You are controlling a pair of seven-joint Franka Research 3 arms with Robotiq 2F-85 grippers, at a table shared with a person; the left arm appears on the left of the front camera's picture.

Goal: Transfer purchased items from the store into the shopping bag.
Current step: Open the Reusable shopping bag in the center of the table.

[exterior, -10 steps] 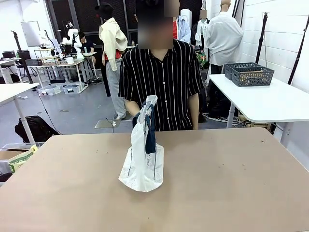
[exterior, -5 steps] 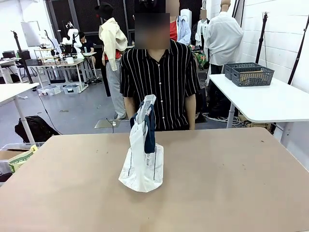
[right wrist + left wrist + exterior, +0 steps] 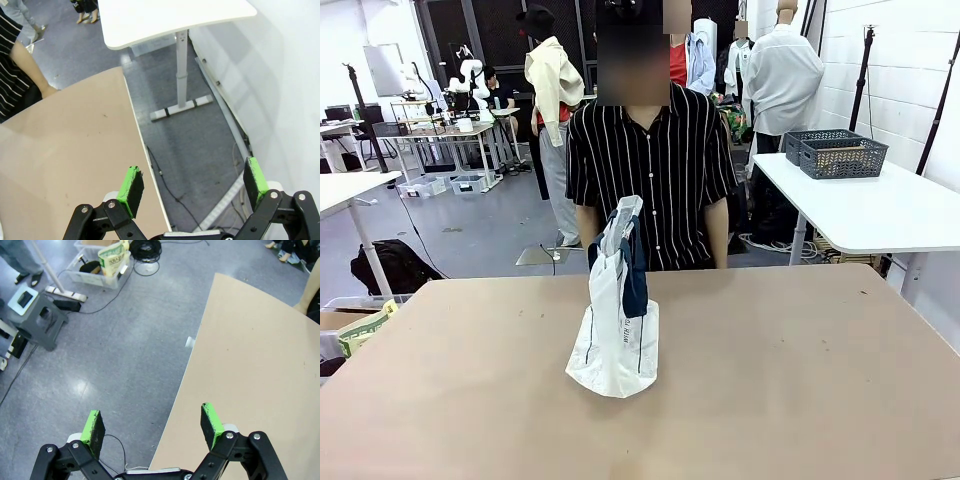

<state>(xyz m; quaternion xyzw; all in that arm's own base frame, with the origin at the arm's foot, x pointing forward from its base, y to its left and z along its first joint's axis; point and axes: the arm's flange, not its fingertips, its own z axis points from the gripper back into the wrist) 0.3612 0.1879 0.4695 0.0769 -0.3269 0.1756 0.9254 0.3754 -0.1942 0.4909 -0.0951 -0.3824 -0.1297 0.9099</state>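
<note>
The shopping bag [image 3: 617, 330], translucent white with navy handles and dark print, stands upright in the middle of the brown table [image 3: 800, 380], its top pinched together. A person in a striped shirt stands behind it, arms hanging below the table's far edge. The store and the purchased items are out of view. My left gripper [image 3: 152, 427] hangs open over the table's left edge, half above the floor, with nothing between its green pads. My right gripper [image 3: 192, 185] is open too, above the table's right edge and the grey floor.
A white side table [image 3: 880, 205] at the right carries two dark lattice baskets [image 3: 835, 152]. Its leg [image 3: 181, 75] stands on the floor close to my right gripper. Left of the table, a grey step stool [image 3: 37, 320] and a bin with a packet [image 3: 112, 257] sit on the floor.
The person's hand has left the bag's top and both arms have dropped to the sides. The bag stays upright in place.
</note>
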